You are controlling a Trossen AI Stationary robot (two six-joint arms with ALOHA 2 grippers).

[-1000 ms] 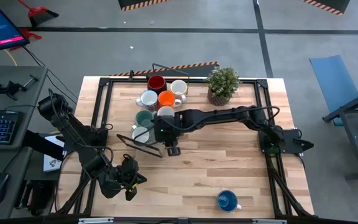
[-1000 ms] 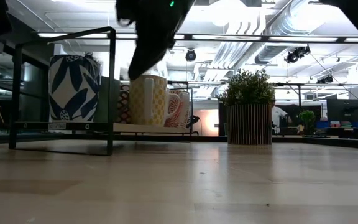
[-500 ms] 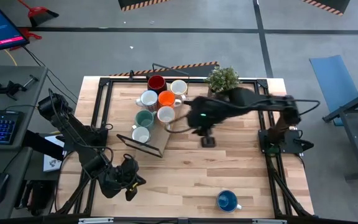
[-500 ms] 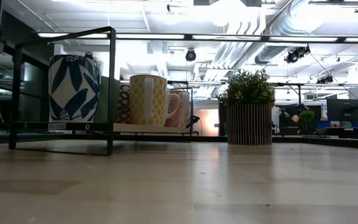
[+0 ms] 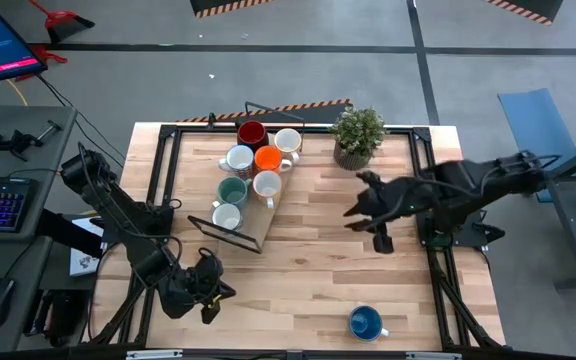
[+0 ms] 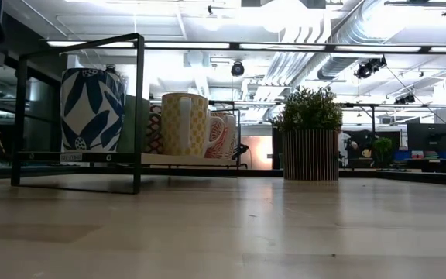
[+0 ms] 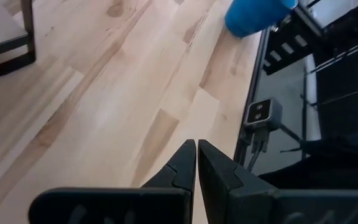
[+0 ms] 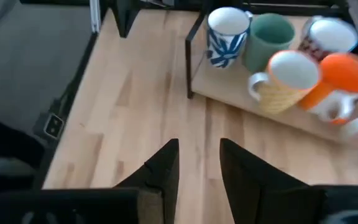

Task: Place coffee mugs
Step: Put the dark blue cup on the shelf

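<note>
Seven coffee mugs stand on a black-framed rack (image 5: 240, 236) at the far left: dark red (image 5: 252, 133), white (image 5: 287, 141), patterned white (image 5: 238, 158), orange (image 5: 268, 158), teal (image 5: 232, 189), cream-yellow (image 5: 266, 184) and white with blue leaves (image 5: 226, 215). A blue mug (image 5: 366, 322) stands alone near the front edge. My right gripper (image 5: 356, 205) hangs open above the table's middle right, holding nothing, its fingers apart in the right wrist view (image 8: 197, 152). My left gripper (image 5: 208, 290) waits shut and empty over the front left (image 7: 196, 146).
A potted green plant (image 5: 357, 137) stands at the far edge, right of the rack. Black frame rails (image 5: 423, 170) run along the table's sides. Bare wood lies between the rack and the blue mug. A camera unit (image 7: 263, 113) sits at the table's edge.
My right gripper has drawn back from the cream-yellow mug on the rack, going toward the table's right edge and up, out of the low view. Its fingers have stayed apart. The cream-yellow mug stays upright on the rack.
</note>
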